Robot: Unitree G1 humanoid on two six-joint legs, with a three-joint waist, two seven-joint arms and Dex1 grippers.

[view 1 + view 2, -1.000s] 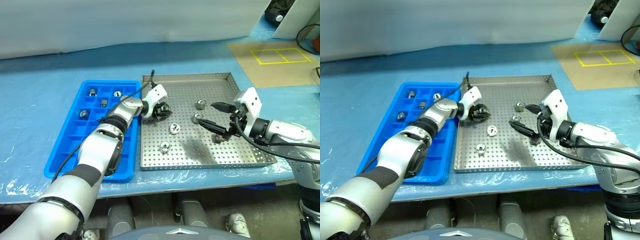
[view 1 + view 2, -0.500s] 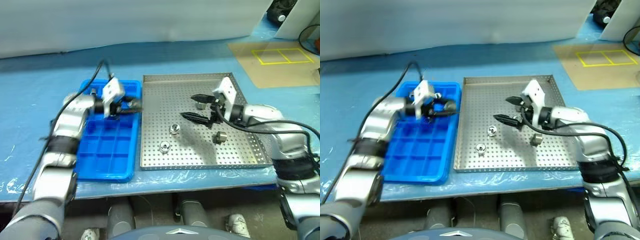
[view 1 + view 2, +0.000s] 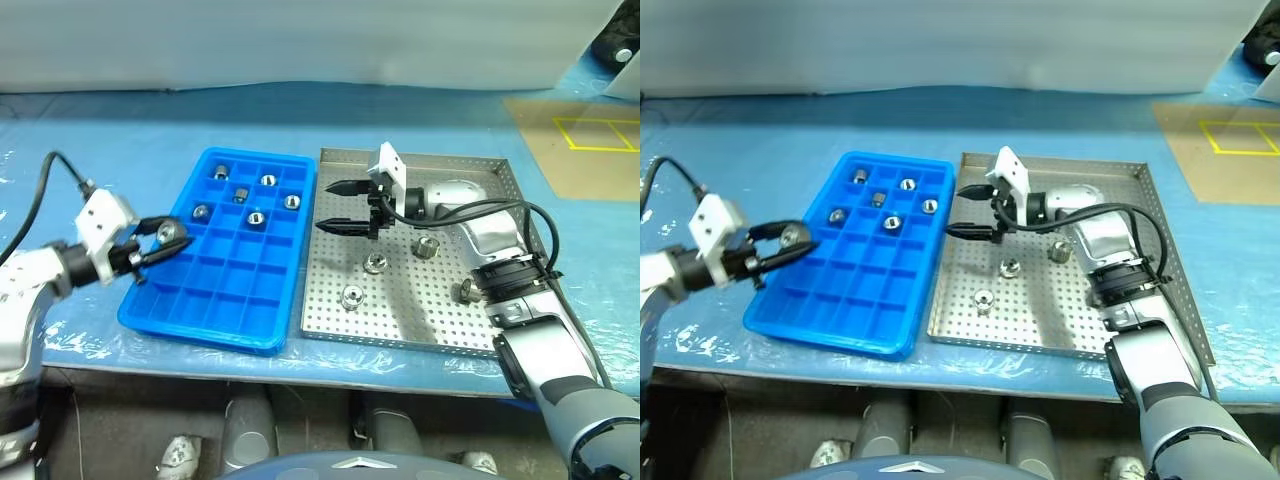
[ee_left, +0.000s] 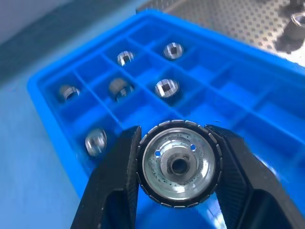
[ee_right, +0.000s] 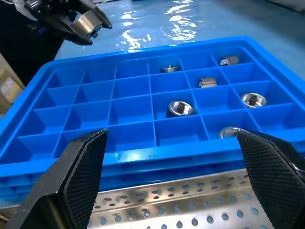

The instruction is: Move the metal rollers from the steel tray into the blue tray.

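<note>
The rollers (image 3: pixel 376 263) are short, shiny silver cylinders with a hollow centre. One of them, the held roller (image 4: pixel 178 167), shows a finely ribbed rim and a small bore in the left wrist view. It is clamped between the two black fingers of the left gripper (image 3: pixel 165 240), above the blue tray, near its left edge.

Six rollers lie in the blue tray, all in compartments toward its far end, each in its own cell. Four more rest on the steel tray (image 3: pixel 480 338): two near its left middle, one near the centre just beside the right arm, one toward the right edge.

The blue tray is bright, glossy plastic, rectangular, divided into a grid of small square cells with thin walls. The steel tray is grey perforated metal, square and shallow, with a low raised rim; it sits just beside the blue tray's right edge. Both stand on a table covered in wrinkled blue film (image 3: pixel 120 150).

The right gripper (image 3: pixel 338 206) hangs over the steel tray's far left corner, its fingers spread wide and empty, pointing toward the blue tray.
</note>
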